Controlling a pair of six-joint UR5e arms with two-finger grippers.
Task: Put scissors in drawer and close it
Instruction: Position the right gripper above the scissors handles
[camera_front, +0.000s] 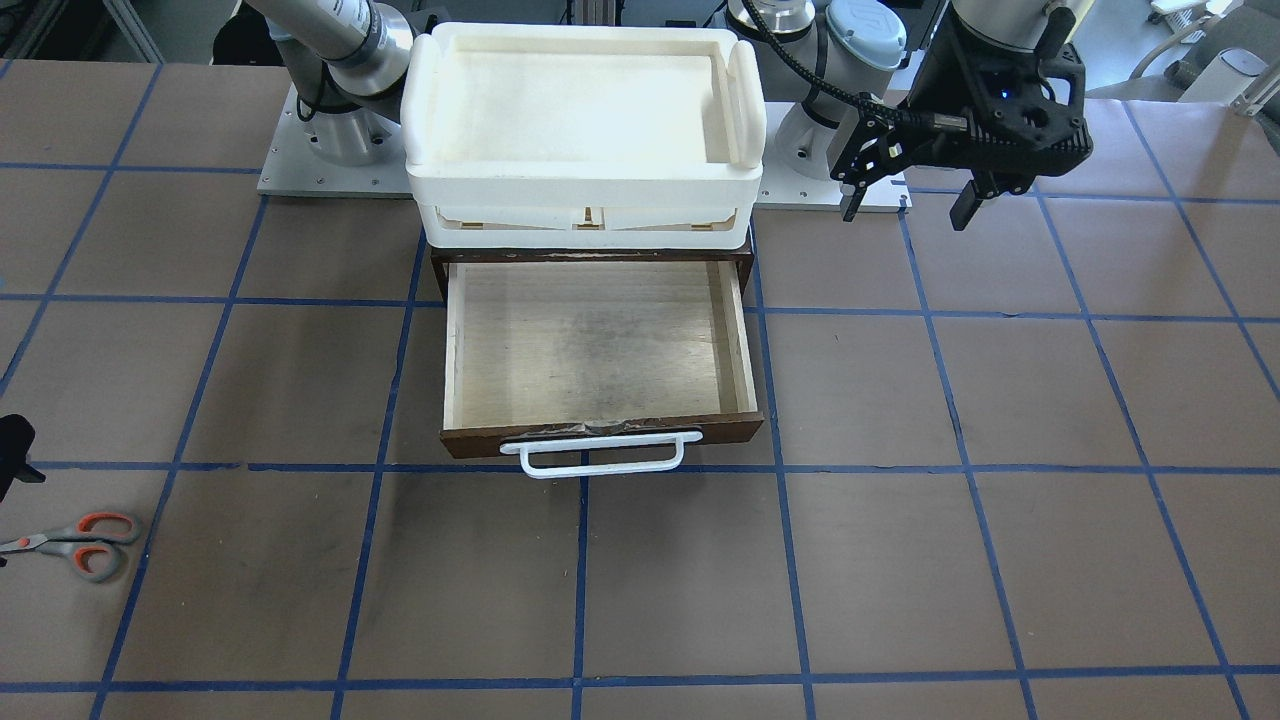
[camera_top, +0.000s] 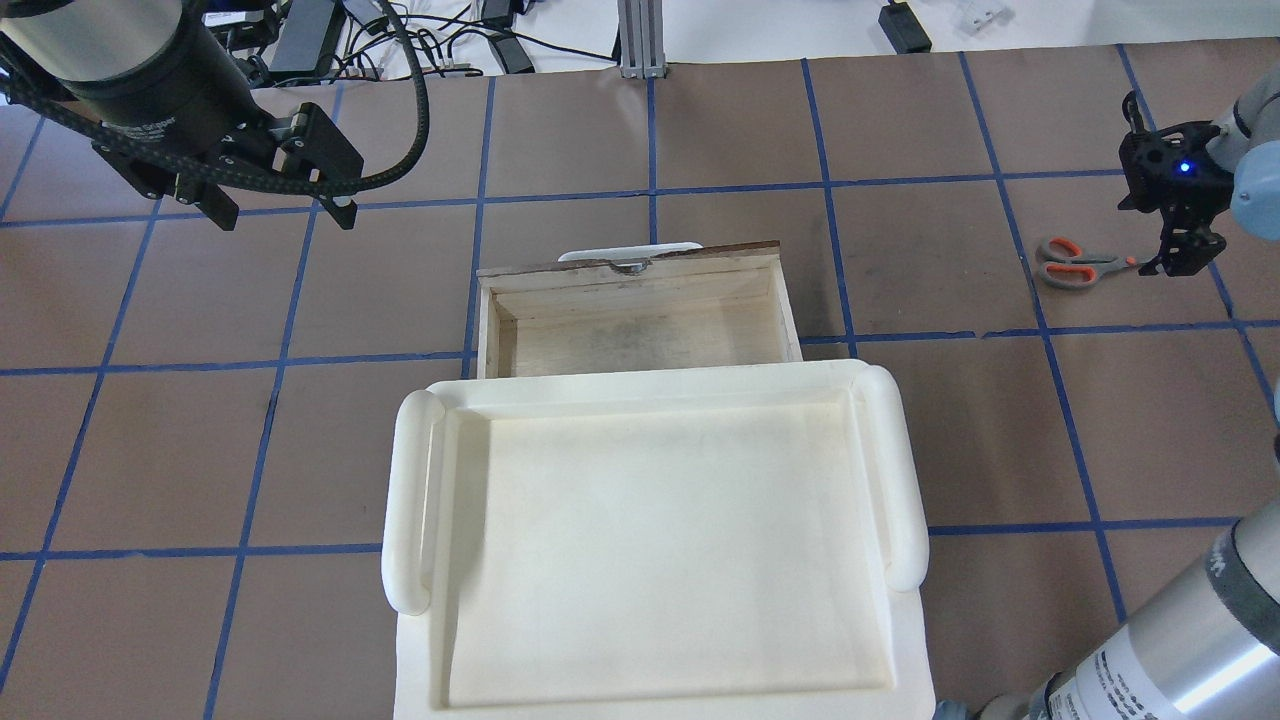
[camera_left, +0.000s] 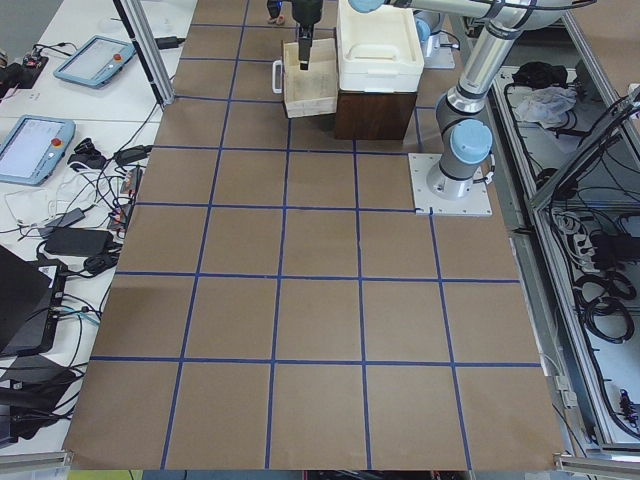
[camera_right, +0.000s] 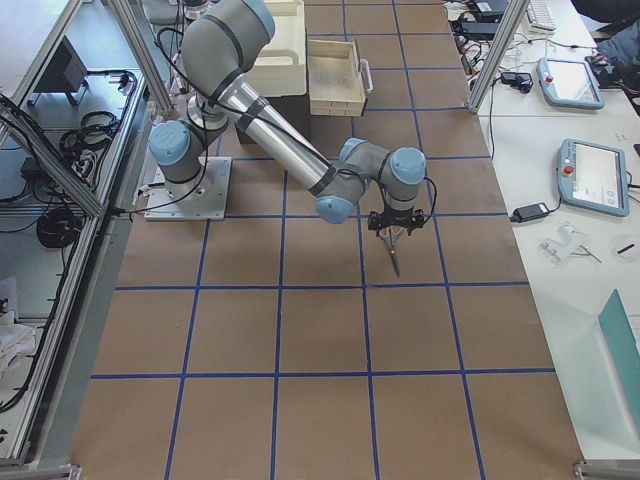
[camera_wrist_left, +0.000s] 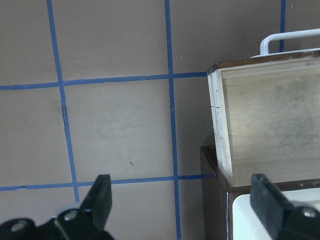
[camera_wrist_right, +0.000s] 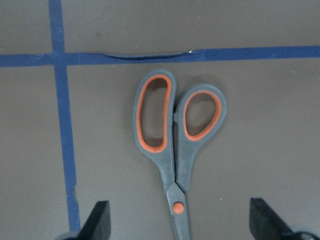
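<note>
Well out on the robot's right, the scissors (camera_wrist_right: 172, 167) lie flat and closed on the brown table (camera_front: 900, 550), with the right gripper (camera_wrist_right: 181, 221) spread wide well above them. The drawer (camera_front: 598, 340) stands pulled out beneath the white tray (camera_front: 585, 100). The left gripper (camera_top: 284, 212) hangs beside it, fingers apart.

On my feed the scissors (camera_wrist_right: 175, 150), centre frame, have grey handles lined orange-red and an orange pivot. The drawer (camera_front: 600, 340) is pale plywood smudged grey, with a dark brown front and a white handle (camera_front: 600, 458). The tray (camera_top: 410, 500) is cream-white. The table (camera_front: 1000, 400) is brown, gridded with blue tape. The left gripper (camera_top: 284, 218) and right gripper (camera_top: 1178, 262) are black.
</note>
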